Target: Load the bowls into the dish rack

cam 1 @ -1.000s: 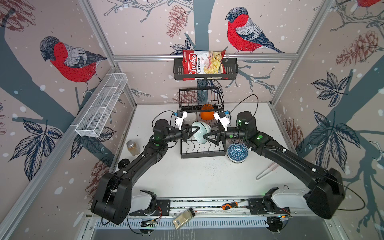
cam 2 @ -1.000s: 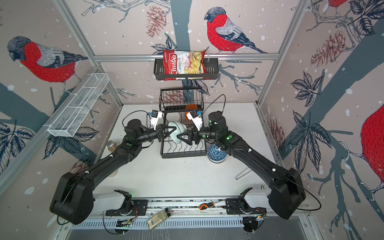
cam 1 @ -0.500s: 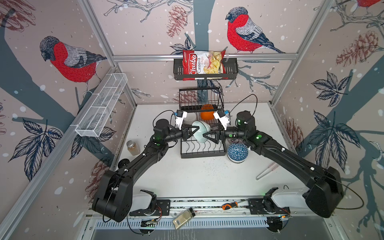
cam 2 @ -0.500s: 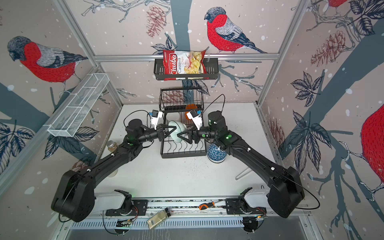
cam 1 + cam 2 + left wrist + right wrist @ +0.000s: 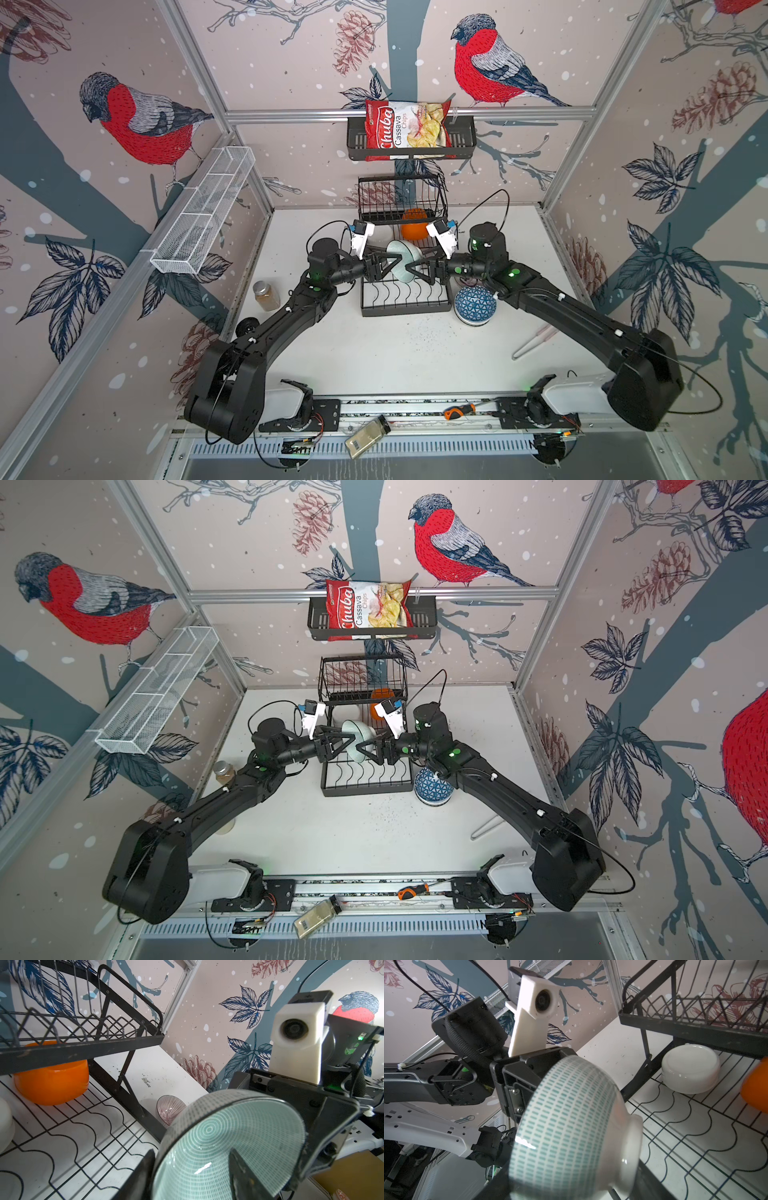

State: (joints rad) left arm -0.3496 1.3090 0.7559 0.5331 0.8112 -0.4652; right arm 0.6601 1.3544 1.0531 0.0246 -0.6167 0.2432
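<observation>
The dish rack [image 5: 405, 311] stands in the middle of the counter [image 5: 395, 357], toward the back edge. Its low grid faces both arms, so either can reach it. Over that grid the green bowl [image 5: 218, 1132] hangs tipped on its side, mouth toward the left arm. The right hand [image 5: 417, 266] clasps it across the body, one finger near the rim and one near the foot; I judge this grip carries it. The left hand [image 5: 390, 266] is spread, one finger outside the wall, one inside and clear of it. It reads as a handover, giving the right hand a hold fit for standing the bowl in the wavy slots.

On the low grid, under the raised basket [image 5: 402, 199], sit an orange bowl [image 5: 52, 1082] and a white bowl [image 5: 690, 1070], the white one bottom up. I see nothing in the basket. The wall shelf [image 5: 461, 143] holds a bag of chips [image 5: 405, 129]. A blue bowl [image 5: 475, 306] stands mouth up on the counter just beside the rack's front right corner. A striped bowl [image 5: 170, 1110] stands on the counter beside the rack's right side.
</observation>
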